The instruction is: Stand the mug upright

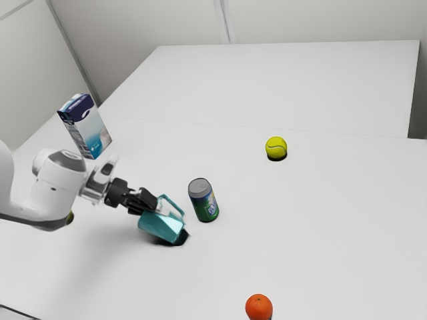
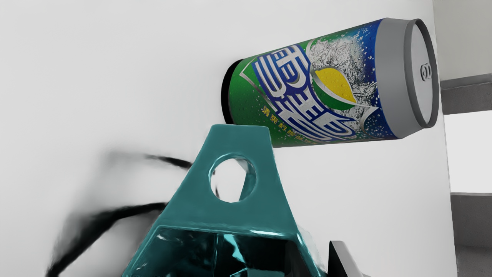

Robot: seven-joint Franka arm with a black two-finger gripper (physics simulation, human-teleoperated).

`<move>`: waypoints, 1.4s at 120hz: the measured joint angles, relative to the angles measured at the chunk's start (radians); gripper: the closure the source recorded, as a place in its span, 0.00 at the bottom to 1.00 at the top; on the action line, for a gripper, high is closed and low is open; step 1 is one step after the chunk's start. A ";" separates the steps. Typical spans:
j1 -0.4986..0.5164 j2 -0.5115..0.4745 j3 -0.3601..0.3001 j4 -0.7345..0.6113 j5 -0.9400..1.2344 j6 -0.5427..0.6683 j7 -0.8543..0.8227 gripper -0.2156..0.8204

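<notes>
Where the mug [image 1: 160, 226] is: at the gripper [image 1: 151, 207], low over the table [image 1: 320, 220], just beside the drink can [image 1: 203, 200]; whether it touches the table, I cannot tell.
Mug's pose: tipped well over, not upright, its mouth toward my gripper and its base slanting down toward the exterior view's right.
Mug's look: teal, glossy and flat-sided, with angular edges; the inside is dark, with bright teal glints.
Mug's handle: an angular loop on the upper side, as the exterior view shows it.
Mug up close: the wrist view shows a flat teal part that narrows away from the gripper, with a round hole through it; its narrow end overlaps the can in that view.
Fingers: pinching the mug's wall, one inside the mouth, the other [image 2: 348, 259] outside.
Shadow: dark patches on the table beneath and beside the mug.
Can: upright, green and blue with a grey top, a yellow lemon on its label.
Carton [image 1: 85, 127]: white and blue with a dark top, beyond the arm [image 1: 60, 190].
Tennis ball [image 1: 276, 147]: yellow-green, well apart from the mug, beyond the can.
Orange [image 1: 259, 307]: on the exterior view's near side, well apart from the mug.
</notes>
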 joint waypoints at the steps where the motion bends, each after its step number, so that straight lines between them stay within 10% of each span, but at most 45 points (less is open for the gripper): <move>1: 0.000 -0.003 0.000 0.000 0.000 -0.001 0.001 0.90; 33: 0.016 -0.101 -0.009 0.174 0.239 -0.020 -0.009 0.92; 56: -0.007 0.048 -0.024 0.450 0.788 -0.077 -0.124 0.93; 116: -0.131 0.080 -0.058 0.264 1.018 0.175 -0.451 0.93; 144: -0.091 0.084 -0.057 0.263 1.013 0.213 -0.536 0.50; 168: -0.091 0.050 -0.078 0.337 1.014 0.199 -0.590 0.32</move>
